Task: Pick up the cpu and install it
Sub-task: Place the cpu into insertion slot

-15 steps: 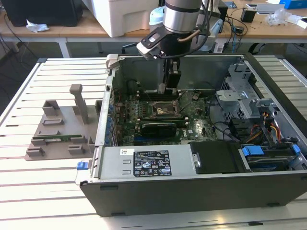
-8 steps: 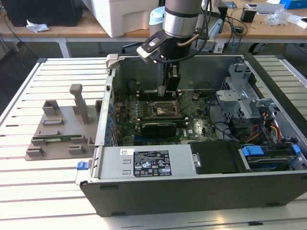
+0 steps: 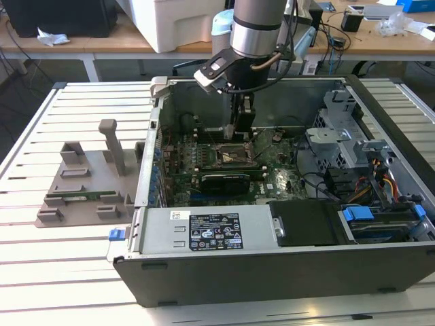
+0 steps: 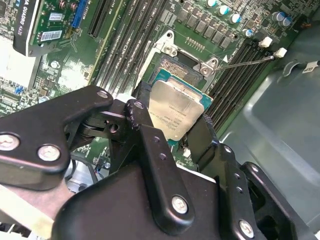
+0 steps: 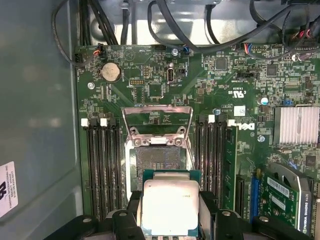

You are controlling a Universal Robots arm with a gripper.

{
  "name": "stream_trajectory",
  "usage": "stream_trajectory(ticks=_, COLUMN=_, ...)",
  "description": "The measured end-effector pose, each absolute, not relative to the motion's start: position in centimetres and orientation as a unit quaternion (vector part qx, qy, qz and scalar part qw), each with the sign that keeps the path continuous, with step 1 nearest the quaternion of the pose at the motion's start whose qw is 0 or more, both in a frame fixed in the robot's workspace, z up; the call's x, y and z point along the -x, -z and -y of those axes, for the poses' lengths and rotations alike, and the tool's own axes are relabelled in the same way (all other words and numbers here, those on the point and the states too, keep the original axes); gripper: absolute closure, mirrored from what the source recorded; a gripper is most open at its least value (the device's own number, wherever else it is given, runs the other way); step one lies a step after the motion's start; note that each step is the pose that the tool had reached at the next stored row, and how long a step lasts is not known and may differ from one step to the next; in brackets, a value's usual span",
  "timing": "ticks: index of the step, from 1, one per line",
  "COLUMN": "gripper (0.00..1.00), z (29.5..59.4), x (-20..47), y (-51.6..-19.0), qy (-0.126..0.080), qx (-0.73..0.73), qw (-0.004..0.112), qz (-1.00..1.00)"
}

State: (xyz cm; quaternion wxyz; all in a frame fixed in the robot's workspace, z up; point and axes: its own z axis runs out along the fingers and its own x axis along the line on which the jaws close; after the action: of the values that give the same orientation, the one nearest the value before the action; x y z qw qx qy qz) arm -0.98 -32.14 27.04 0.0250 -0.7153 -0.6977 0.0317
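The cpu, a flat square chip with a shiny silver top and a thin teal-green rim, is clamped between two black fingers. My gripper is shut on its two opposite edges. It hangs just above the motherboard, partly over the near edge of the dark square socket. The socket's metal load frame is swung open. In the exterior view my gripper reaches down into the open computer case, right over the socket.
Memory slots flank the socket on both sides. A graphics card, a grey power supply and a drive cage crowd the case. On the exterior view's left, a grey holder carries a green memory stick.
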Motion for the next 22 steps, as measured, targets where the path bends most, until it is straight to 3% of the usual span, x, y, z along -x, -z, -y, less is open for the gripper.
stream_trajectory(ticks=22, gripper=0.45, z=31.2, x=1.0, y=-23.5, qy=-0.033, qx=0.697, qw=0.024, qz=0.716)
